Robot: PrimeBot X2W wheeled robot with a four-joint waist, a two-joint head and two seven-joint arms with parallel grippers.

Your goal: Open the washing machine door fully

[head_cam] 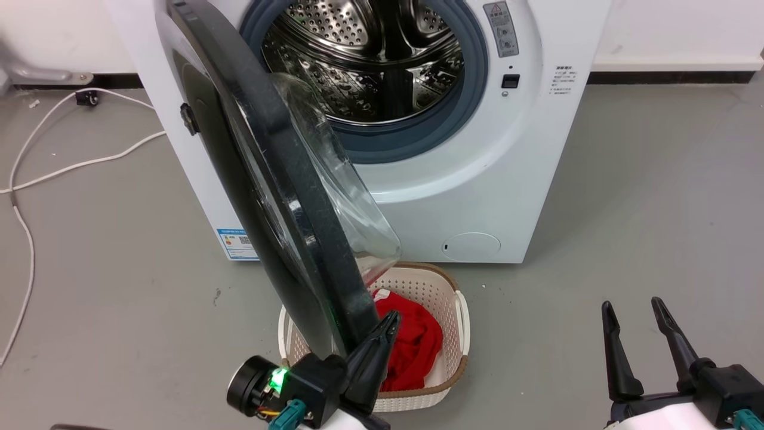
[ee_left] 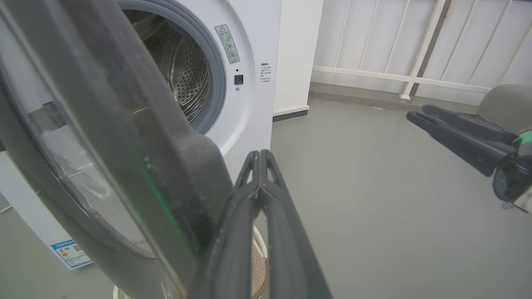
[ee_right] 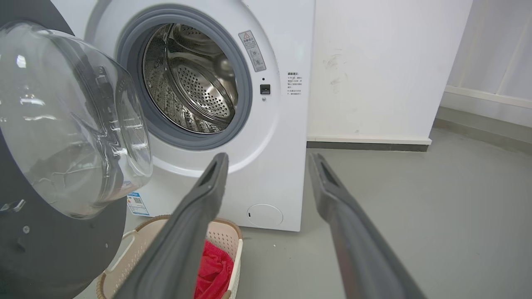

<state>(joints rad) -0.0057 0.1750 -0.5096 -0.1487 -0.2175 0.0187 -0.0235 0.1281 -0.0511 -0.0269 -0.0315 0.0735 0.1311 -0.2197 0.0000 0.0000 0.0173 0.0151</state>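
1. The washing machine door (head_cam: 280,191) stands swung out from its hinge on the left side of the washing machine (head_cam: 513,179). It is almost edge-on to the head camera, and its glass bowl (head_cam: 334,179) faces the drum mouth (head_cam: 370,71).
2. The door's lower rim hangs above a laundry basket (head_cam: 463,316), where a red cloth (head_cam: 418,340) lies.
3. The left gripper (head_cam: 389,322) has its two fingers pressed together and holds nothing. They lie along the inner side of the door's rim, at its lower end. In the left wrist view the rim seems to touch them, but I cannot be sure.
4. The right gripper (head_cam: 638,310) rests low at the right, fingers apart, well away from the door.
5. I judge that the step in hand is the push: the door looks about half open, not fully.
6. The next move calls for a sweep to the robot's left along the hinge's arc, with the fingers behind the rim. The glossy round edge could let them slip off.
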